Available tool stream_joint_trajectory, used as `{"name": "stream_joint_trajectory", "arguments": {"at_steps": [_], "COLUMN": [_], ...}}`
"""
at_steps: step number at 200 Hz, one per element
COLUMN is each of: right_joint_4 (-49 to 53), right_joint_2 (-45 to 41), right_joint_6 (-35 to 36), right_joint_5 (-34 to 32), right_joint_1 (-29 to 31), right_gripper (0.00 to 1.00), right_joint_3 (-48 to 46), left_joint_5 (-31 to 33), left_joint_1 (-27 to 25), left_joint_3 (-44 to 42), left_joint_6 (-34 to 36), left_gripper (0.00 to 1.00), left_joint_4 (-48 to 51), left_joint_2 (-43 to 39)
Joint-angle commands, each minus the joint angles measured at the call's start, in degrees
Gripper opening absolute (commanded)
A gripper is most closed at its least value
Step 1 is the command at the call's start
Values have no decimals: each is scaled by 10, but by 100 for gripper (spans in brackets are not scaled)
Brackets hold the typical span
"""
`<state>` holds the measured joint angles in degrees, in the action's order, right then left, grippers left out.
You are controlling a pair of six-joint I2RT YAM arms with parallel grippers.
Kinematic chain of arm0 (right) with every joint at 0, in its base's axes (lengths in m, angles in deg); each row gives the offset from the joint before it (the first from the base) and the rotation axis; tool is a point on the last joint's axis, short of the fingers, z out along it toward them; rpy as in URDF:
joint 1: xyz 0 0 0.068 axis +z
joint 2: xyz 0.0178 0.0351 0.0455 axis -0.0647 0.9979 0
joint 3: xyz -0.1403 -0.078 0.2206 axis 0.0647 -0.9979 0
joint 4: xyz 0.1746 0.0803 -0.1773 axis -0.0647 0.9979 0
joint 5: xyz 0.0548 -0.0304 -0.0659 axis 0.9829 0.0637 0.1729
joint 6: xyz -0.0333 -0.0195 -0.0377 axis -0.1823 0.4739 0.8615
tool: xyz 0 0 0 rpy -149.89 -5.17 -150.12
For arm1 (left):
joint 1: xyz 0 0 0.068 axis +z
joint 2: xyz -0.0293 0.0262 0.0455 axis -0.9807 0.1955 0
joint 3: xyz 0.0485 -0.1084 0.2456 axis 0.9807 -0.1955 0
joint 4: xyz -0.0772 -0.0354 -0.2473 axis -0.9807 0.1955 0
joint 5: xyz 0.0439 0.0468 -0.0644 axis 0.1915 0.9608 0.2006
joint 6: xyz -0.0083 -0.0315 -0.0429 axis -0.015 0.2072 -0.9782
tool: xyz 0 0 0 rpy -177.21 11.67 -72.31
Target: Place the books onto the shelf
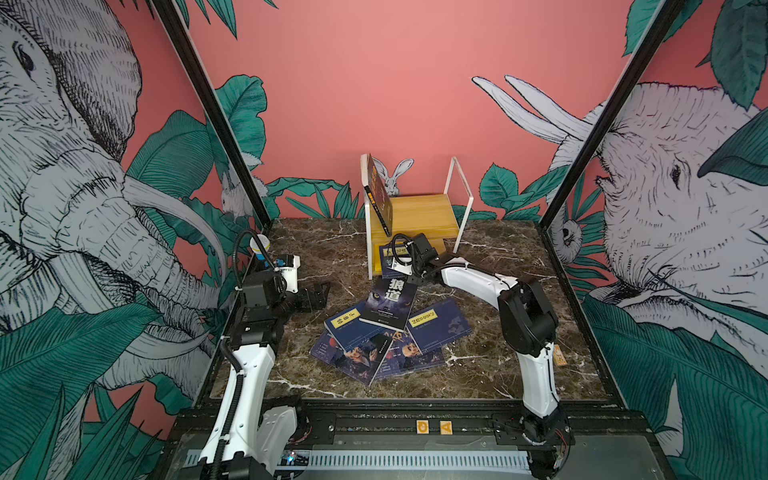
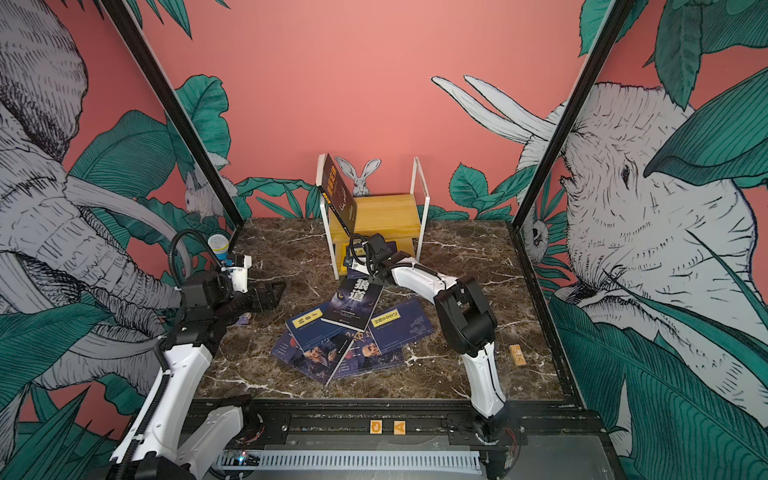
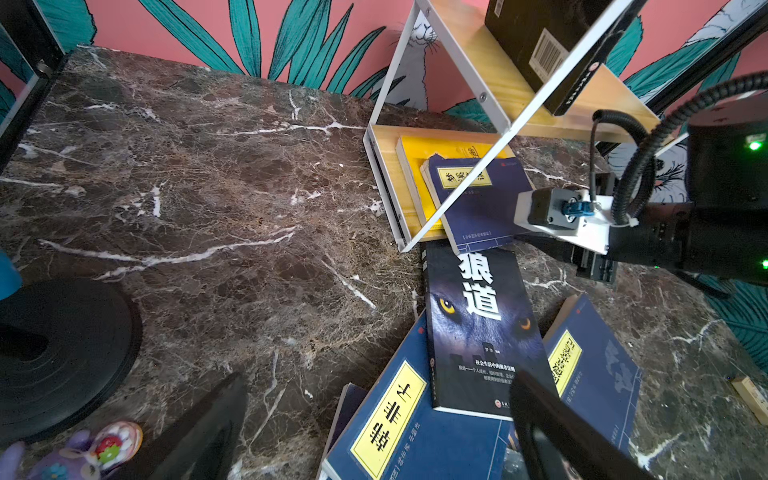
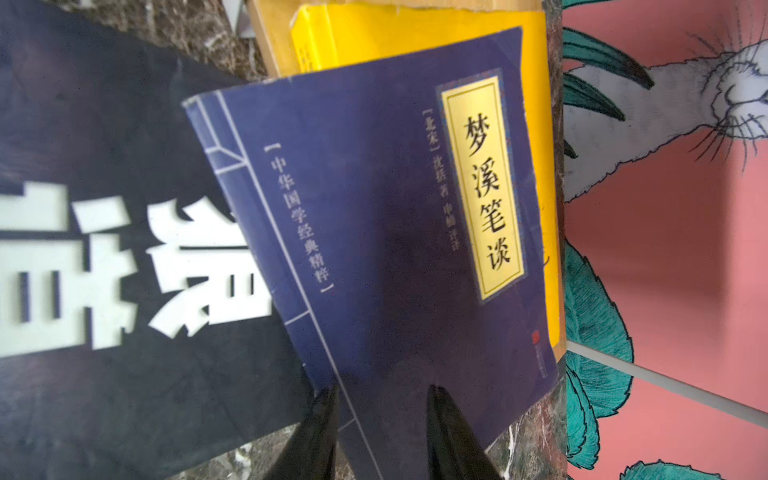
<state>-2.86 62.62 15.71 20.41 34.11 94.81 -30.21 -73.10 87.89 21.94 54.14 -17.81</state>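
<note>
Books (image 1: 386,332), Ben: where are they?

Ben: Most lie in a loose overlapping heap at the middle of the table (image 1: 498,374), at 6 o'clock from the shelf (image 1: 419,208). The wolf-eye book (image 1: 388,305) lies on top, at the heap's 12 o'clock end. One navy book (image 4: 395,228) lies flat on the lower board, on a yellow book (image 3: 419,149), its near end sticking out towards 6 o'clock and over the wolf-eye book's far edge.

Ana: And the upper board?

Ben: A dark book (image 1: 379,195) stands there tilted against the frame at its 9 o'clock side.

Ana: The arms?

Ben: The right gripper (image 4: 382,399) is over the navy book's near corner, fingers (image 4: 320,424) partly apart with the cover showing between them; whether they touch it I cannot tell. The left gripper (image 1: 322,297) hangs at 9 o'clock from the heap, jaws spread wide, apart from the books.

Ana: Anything else?

Ben: A small wooden block (image 1: 559,356) at 3 o'clock, well apart from the heap.
</note>
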Motion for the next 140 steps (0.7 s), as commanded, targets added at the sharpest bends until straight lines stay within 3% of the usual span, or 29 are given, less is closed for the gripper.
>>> {"name": "stream_joint_trajectory", "arguments": {"at_steps": [1, 51, 140], "right_joint_4": [-1, 32, -3], "right_joint_2": [16, -10, 31], "right_joint_6": [1, 27, 22], "right_joint_5": [-3, 32, -12], "right_joint_1": [6, 6, 5], "right_gripper": [37, 45, 35], "right_joint_3": [17, -9, 13], "left_joint_5": [-5, -7, -7], "left_joint_1": [4, 3, 4], "left_joint_3": [-6, -7, -7], "left_joint_6": [3, 2, 2], "left_gripper": [99, 99, 99], "left_joint_4": [-9, -11, -10], "left_joint_2": [-8, -7, -8]}}
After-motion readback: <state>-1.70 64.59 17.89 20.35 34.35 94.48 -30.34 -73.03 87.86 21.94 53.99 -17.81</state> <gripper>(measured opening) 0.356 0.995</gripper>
